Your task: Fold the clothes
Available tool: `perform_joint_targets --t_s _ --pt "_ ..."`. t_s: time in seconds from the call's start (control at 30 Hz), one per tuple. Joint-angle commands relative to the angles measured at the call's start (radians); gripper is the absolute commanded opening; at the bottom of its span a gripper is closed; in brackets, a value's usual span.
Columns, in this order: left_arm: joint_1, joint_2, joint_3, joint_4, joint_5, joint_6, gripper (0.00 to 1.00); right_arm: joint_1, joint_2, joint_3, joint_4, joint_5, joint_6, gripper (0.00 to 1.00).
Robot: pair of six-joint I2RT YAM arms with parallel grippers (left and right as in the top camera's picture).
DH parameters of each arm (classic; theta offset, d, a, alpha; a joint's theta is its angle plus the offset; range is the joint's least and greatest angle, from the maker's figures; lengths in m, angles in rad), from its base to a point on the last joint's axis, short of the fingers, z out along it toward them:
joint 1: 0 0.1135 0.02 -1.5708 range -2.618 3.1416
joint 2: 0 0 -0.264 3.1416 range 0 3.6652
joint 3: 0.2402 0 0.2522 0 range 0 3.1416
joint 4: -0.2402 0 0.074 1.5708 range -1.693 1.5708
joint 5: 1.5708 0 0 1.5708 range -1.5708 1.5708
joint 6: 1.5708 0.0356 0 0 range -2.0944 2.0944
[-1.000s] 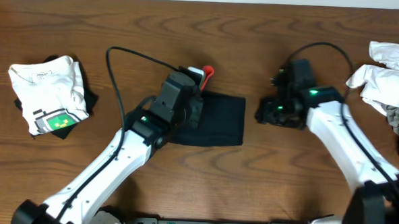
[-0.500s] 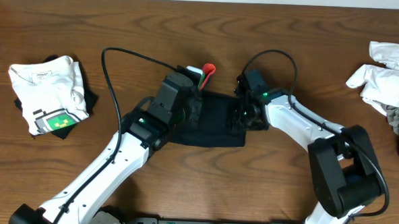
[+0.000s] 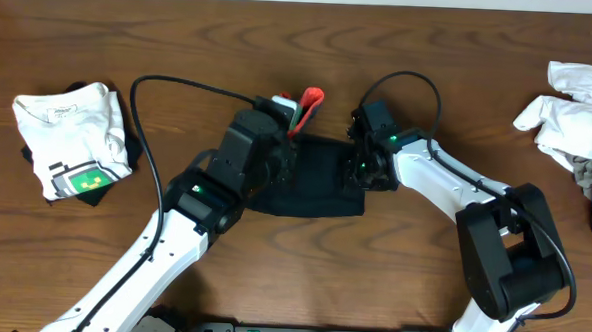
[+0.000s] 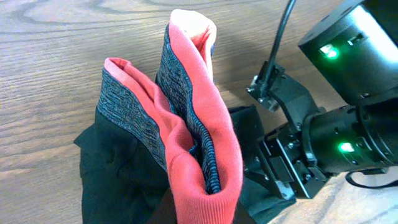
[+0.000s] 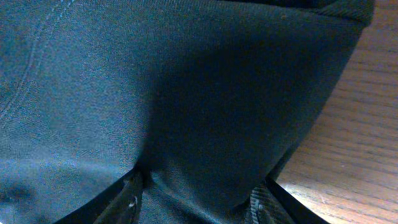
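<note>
The clothes (image 3: pixel 321 177), black trousers, lie folded in a flat packet at the table's middle. Their grey-and-red waistband (image 3: pixel 309 97) sticks up off the far left corner. My left gripper (image 3: pixel 293 121) is shut on it. In the left wrist view the waistband (image 4: pixel 186 124) stands upright in a loop and runs down into my left gripper (image 4: pixel 202 214), whose fingers are hidden by the fabric. My right gripper (image 3: pixel 359 172) sits at the packet's right edge. In the right wrist view black fabric (image 5: pixel 186 93) fills the frame and bulges between both fingers (image 5: pixel 130 199) of the right gripper (image 5: pixel 199 199).
A folded white T-shirt with a green print (image 3: pixel 72 141) lies at the left on a dark item. A loose pile of white and grey garments (image 3: pixel 578 118) sits at the right edge. The left arm is close beside the waistband. Bare wooden table (image 3: pixel 421 282) surrounds the packet.
The right arm swung left from beside the trousers onto their right edge and has stayed there. The left gripper lifted the waistband a little higher and farther back.
</note>
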Motion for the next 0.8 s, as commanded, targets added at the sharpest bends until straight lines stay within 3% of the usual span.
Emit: perform_joint_targets --t_s 0.0,0.37,0.77 --pt "-0.004 -0.010 0.020 0.006 0.026 -0.016 0.06 0.010 0.066 -0.021 0.006 0.003 0.009 0.54" --pt "-0.096 0.024 0.020 0.006 0.014 -0.027 0.06 0.010 0.066 -0.021 0.000 0.000 0.008 0.54" --pt "-0.100 0.085 0.020 0.040 0.014 -0.037 0.06 0.010 0.066 -0.021 -0.016 0.000 0.009 0.53"
